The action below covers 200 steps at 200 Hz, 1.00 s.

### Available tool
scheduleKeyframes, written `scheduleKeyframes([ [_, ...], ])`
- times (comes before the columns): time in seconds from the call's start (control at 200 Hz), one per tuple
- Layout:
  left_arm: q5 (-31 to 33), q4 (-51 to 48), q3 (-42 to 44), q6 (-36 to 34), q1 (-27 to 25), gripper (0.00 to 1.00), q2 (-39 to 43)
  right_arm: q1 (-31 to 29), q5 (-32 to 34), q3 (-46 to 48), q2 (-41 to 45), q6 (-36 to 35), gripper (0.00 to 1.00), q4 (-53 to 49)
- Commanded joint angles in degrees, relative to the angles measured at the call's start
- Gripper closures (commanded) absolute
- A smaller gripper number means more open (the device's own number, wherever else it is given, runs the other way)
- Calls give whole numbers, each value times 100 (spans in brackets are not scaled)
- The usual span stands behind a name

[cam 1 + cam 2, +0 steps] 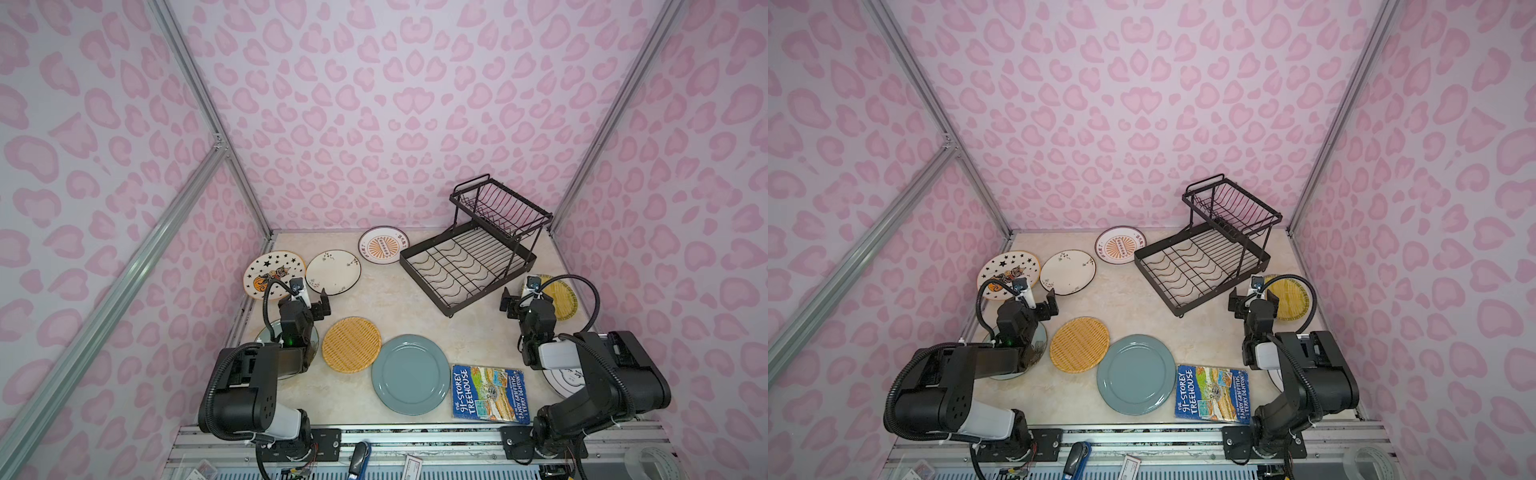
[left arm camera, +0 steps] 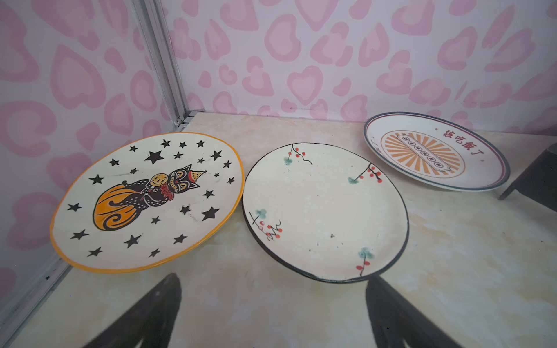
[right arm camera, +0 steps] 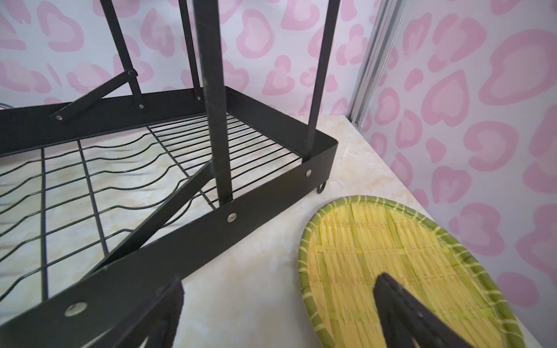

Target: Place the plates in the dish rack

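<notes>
Pink heart-print walls on three sides, marble-look bench (image 1: pixel 374 299). Dish rack (image 1: pixel 425 286) sits toward the far right corner, turned at an angle to the bench edges, raised basket on its far side.

All visible plates lie flat on the bench, outside the rack:
- star plate (image 1: pixel 270 272) at left edge, sprig plate (image 1: pixel 332 272) touching it or nearly
- sunburst plate (image 1: pixel 383 245) at far edge, just beside rack
- orange woven plate (image 1: pixel 351 344) and teal plate (image 1: pixel 410 375) mid-bench toward near edge, rims close
- yellow woven plate (image 1: pixel 563 299) at right edge, beside rack
- pale plate (image 1: pixel 262 332) under left arm, white plate (image 1: pixel 557 380) under right arm, both mostly hidden

Blue book (image 1: pixel 490 392) by near edge, right of teal plate.

Left claw (image 2: pixel 271 301) spread wide, empty, above bare bench, facing star and sprig plates. Right claw (image 3: pixel 280 289) spread wide, empty, one finger over yellow woven plate, the other by the rack's side rail.
</notes>
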<state>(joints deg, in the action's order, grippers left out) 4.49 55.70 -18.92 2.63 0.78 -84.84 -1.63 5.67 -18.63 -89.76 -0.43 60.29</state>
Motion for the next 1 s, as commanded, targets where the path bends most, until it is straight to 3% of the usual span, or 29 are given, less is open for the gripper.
scheduleKeyframes([
  [0.0, -18, 56, -7, 0, 3, 2, 23, 7, -69, -29, -31, 51, 2, -51],
  [0.995, -2, 0, -47, -1, 1, 3, 6, 81, -205, -35, -33, 111, 2, -63],
])
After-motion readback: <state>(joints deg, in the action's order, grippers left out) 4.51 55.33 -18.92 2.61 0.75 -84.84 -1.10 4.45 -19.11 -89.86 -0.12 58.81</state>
